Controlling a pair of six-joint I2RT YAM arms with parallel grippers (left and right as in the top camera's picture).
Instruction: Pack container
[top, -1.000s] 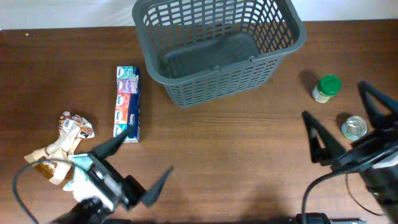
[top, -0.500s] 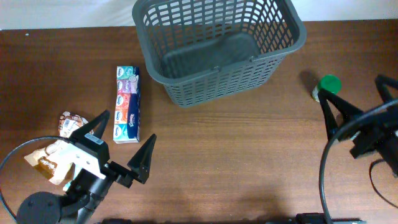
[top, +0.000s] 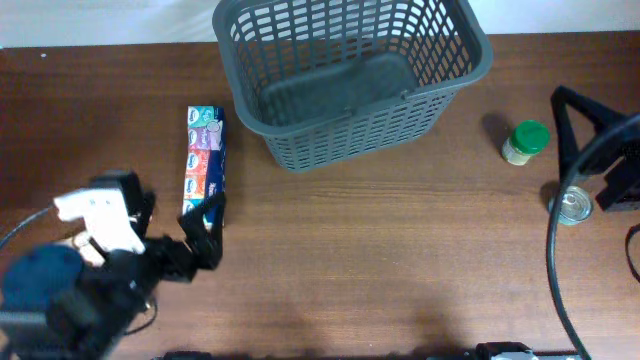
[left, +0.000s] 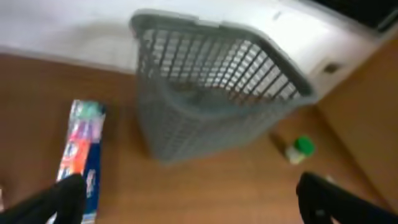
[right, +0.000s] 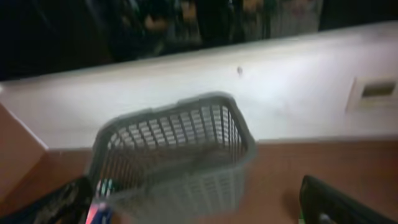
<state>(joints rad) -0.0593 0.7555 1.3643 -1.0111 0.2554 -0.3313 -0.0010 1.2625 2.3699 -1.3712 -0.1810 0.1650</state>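
We see the container (top: 340, 140) at the counter's (top: 400, 250) far edge; open counter lies before it. The left gripper (left: 186, 183) and right gripper (right: 194, 185) hang well apart; both jaws spread, pinching nothing.

Tissue multipack (top: 205, 160) flat on brown table (top: 380, 260); green-lidded jar (top: 526, 141) upright, tin can (top: 575, 205) near.

Spread wide on both sides, holding nothing.
Crouched at near left with the left tool (left: 193, 210) splayed, fingers (top: 207, 232) aimed forward-right; set far right with the right tool (right: 196, 210) splayed likewise.
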